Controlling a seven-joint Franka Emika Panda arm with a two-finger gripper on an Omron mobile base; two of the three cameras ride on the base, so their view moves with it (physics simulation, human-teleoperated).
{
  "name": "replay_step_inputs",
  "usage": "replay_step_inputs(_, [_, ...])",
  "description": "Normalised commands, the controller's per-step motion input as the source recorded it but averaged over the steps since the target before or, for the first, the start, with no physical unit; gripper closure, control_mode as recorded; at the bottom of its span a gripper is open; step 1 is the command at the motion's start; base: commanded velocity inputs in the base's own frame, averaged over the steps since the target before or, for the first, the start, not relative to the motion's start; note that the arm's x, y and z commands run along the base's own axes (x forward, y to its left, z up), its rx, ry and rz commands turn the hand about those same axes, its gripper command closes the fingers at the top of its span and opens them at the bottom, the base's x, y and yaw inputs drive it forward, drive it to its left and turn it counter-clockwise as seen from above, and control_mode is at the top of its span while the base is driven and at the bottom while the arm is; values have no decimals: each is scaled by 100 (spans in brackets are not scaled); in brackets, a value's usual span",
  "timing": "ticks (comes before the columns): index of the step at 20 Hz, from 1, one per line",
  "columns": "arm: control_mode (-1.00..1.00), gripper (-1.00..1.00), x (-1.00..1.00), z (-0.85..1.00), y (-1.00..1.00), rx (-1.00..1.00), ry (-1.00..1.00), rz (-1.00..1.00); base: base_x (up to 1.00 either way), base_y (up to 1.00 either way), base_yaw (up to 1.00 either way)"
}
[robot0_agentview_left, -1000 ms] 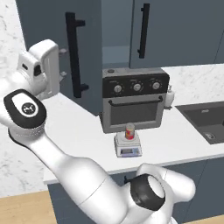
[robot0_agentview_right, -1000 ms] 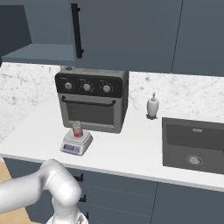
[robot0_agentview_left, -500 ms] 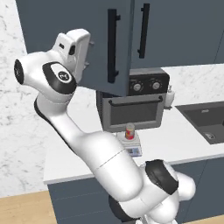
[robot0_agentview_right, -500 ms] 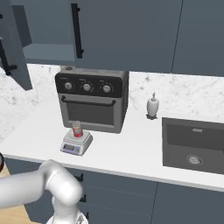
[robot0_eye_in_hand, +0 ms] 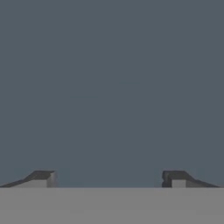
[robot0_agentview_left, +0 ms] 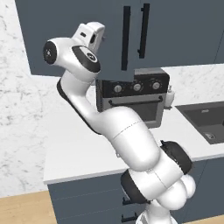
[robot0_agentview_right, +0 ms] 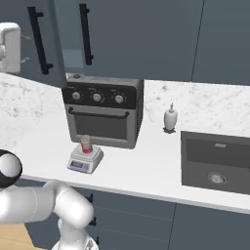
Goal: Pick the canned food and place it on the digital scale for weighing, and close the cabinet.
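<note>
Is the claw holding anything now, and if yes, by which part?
Nothing is held. The claw is open, its fingertips apart with only the dark slate-blue wall cabinet door before them.

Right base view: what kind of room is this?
A rendered kitchen: a black countertop toaster oven on a white marble counter, a dark inset sink, and slate-blue wall cabinets above.

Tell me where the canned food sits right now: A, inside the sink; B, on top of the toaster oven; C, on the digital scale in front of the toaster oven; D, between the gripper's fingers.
C: the canned food stands upright on the digital scale before the toaster oven.
</note>
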Motion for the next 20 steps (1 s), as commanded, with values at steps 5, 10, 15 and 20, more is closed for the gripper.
replay_step_inputs(5, [-100,-100,99,-1,-42,9,10,10,0,0,0])
replay_step_inputs(10, [-100,-100,91,-4,-33,8,10,11,0,0,0])
replay_step_inputs(15, [-100,-100,56,-28,-32,3,1,9,0,0,0])
replay_step_inputs(20, [-100,-100,43,-72,-31,0,0,10,0,0,0])
